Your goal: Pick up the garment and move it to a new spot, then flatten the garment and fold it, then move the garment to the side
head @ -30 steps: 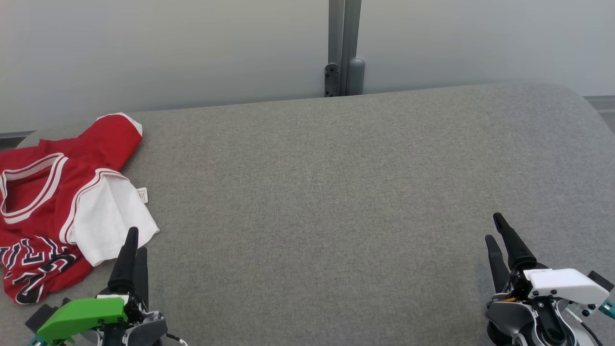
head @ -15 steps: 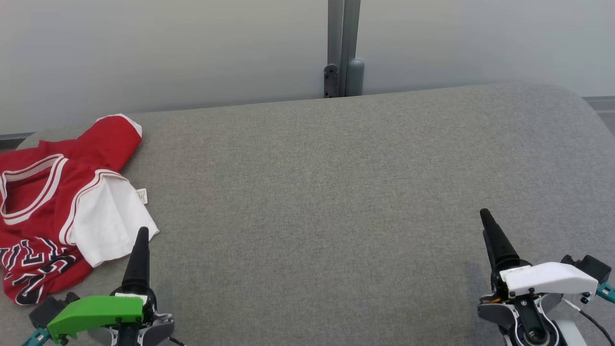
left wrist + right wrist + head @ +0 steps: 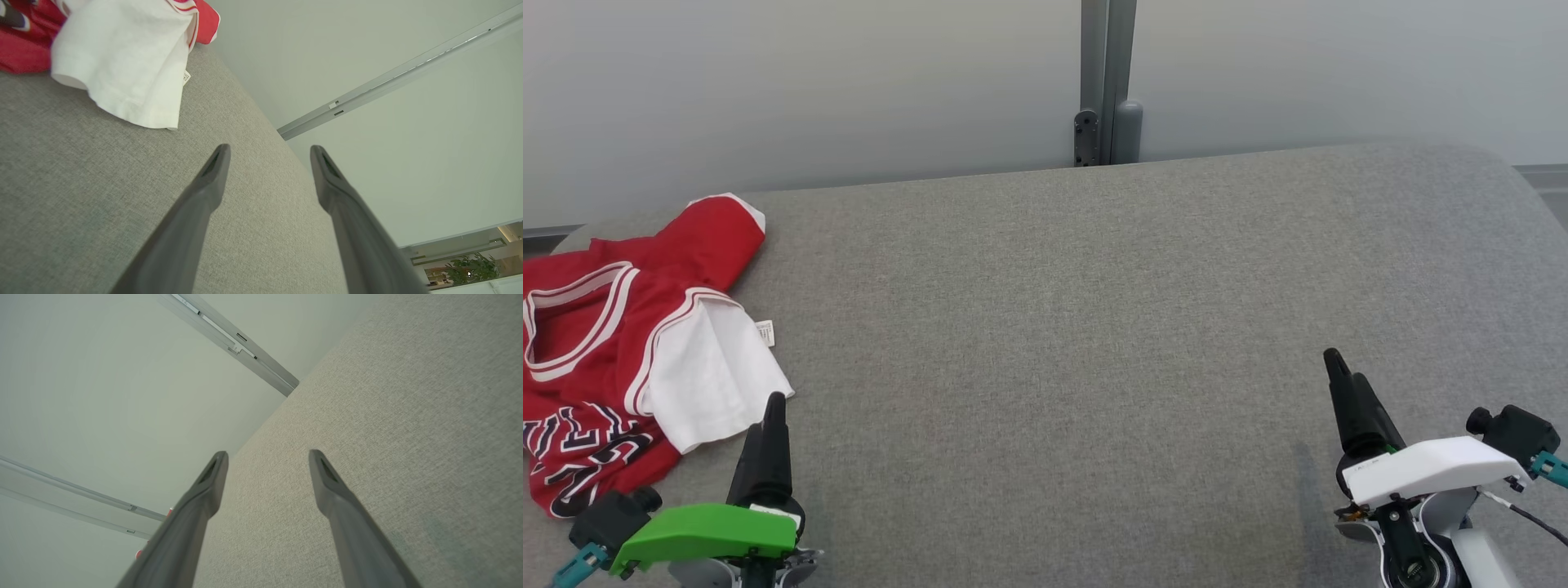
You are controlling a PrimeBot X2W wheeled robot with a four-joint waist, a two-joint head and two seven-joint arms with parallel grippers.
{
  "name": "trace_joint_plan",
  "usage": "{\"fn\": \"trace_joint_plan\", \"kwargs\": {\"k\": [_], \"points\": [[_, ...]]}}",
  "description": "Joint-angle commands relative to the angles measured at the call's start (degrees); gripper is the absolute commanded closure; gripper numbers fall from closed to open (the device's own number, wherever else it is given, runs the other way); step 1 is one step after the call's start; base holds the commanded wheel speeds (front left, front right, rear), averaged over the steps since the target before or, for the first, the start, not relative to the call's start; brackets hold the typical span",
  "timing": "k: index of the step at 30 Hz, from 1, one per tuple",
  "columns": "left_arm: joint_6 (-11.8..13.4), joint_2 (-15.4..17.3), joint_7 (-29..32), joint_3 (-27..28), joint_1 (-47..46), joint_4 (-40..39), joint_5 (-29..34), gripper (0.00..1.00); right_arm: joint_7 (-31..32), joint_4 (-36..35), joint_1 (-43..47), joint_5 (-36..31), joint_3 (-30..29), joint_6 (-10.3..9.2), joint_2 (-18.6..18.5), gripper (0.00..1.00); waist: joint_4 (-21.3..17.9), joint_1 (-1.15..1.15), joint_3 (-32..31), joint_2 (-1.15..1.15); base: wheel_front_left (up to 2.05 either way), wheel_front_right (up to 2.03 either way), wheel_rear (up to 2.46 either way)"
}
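1. Garment (image 3: 596, 327) position is unchanged from a second ago: a crumpled heap at the left edge of the tabletop (image 3: 1054, 327), with nothing holding it.
2. Left tool (image 3: 774, 404) has slid a little to the right and rolled at the wrist. Its fingers (image 3: 204, 192) are spread wide and empty, with the tips just beside the white flap (image 3: 711, 367), not touching it.
3. Right tool (image 3: 1335, 363) has drifted inward toward the middle and rolled too. It is spread wide and empty over bare tabletop, well apart from the garment.
4. Meaning, as a judgement: the arms are only repositioning and the pick-up has not begun. Moving, flattening, folding and setting aside all remain. The left tool looks like the nearer candidate for the first grab.
5. Garment material is thin, limp jersey cloth. It has a red body, white-and-red striped trim at the openings and black-and-white lettering low down. The white flap carries a small label (image 3: 765, 331). The folds are soft, so it will probably sag and trail when lifted.
6. Tabletop is covered in grey woven cloth, matte, with rounded corners, and probably grips fabric a bit.
7. Tool fingers are long, dark, smooth and tapered to narrow tips.
8. Behind the tabletop is a pale plain wall (image 3: 768, 98) with a grey metal post (image 3: 1107, 82).
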Motion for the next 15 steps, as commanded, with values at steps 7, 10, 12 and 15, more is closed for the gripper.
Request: {"fn": "trace_joint_plan", "kwargs": {"k": [7, 10, 12, 15], "points": [[0.0, 0.1, -1.8, 1.0, 0.1, -1.1, 8.6, 0.0, -1.9, -1.2, -0.7, -9.5, 1.0, 0.03, -0.7, 0.0, -0.1, 0.0, 0.1, 0.0, 0.0, 0.0, 0.0], [-0.1, 0.2, -2.4, 0.8, 0.3, -0.8, 11.7, 0.0, -2.5, -1.2, -0.7, -12.4, 1.4, 0.03, -0.7, 0.0, -0.2, 0.0, 0.1, 0.0, 0.0, 0.0, 0.0], [-0.1, 0.2, -2.8, 0.8, 0.5, -0.6, 13.6, 0.0, -2.8, -1.2, -0.8, -14.1, 1.6, 0.03, -0.7, 0.0, -0.2, 0.0, 0.1, 0.0, 0.0, 0.0, 0.0], [-0.1, 0.2, -3.3, 0.7, 0.6, -0.4, 15.8, 0.0, -3.4, -1.3, -1.0, -16.6, 1.8, 0.03, -0.7, 0.0, -0.3, 0.0, 0.1, 0.0, 0.0, 0.0, 0.0]]}}
